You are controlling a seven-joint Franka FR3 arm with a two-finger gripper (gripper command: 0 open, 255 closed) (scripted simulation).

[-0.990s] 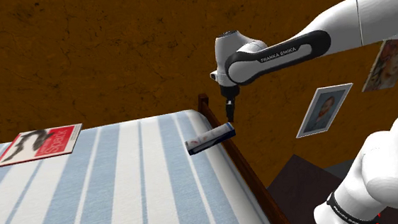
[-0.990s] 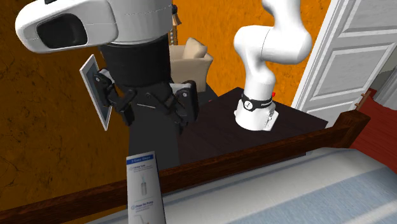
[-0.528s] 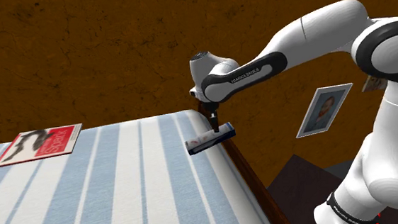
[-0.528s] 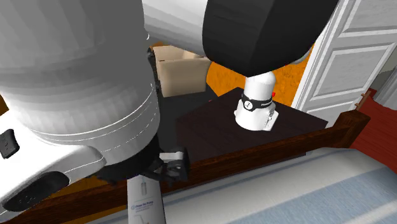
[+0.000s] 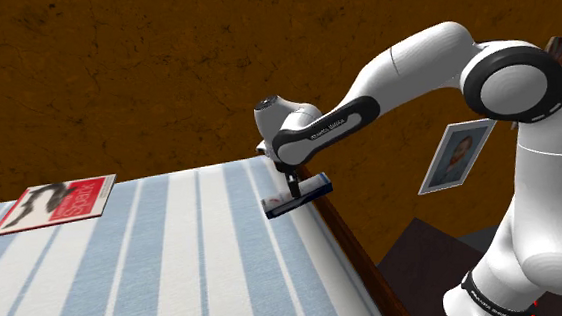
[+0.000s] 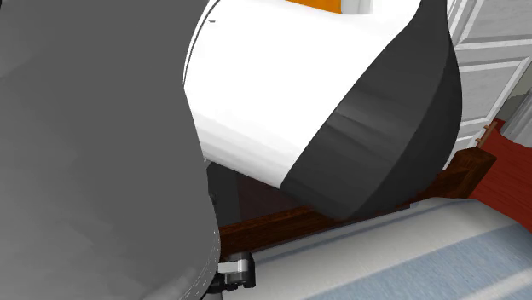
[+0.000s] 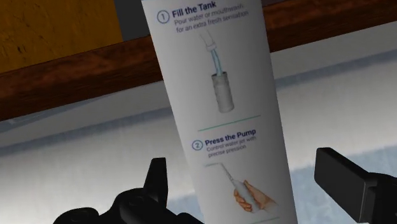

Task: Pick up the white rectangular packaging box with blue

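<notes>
1. A red magazine [image 5: 56, 203] lies on the blue-striped bed [image 5: 176, 274], well apart from its wooden rail [image 5: 374, 274].
2. The white, blue-ended packaging box [image 5: 314, 188] lies across the bed's edge, with one end over the rail.
3. The fingers [image 7: 157, 181] are spread wide, and the box lies between them with neither touching it.

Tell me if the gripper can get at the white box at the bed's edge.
Probably yes: in the wrist view the open gripper straddles the white box, and nothing lies between its fingers and the box's sides.
</notes>
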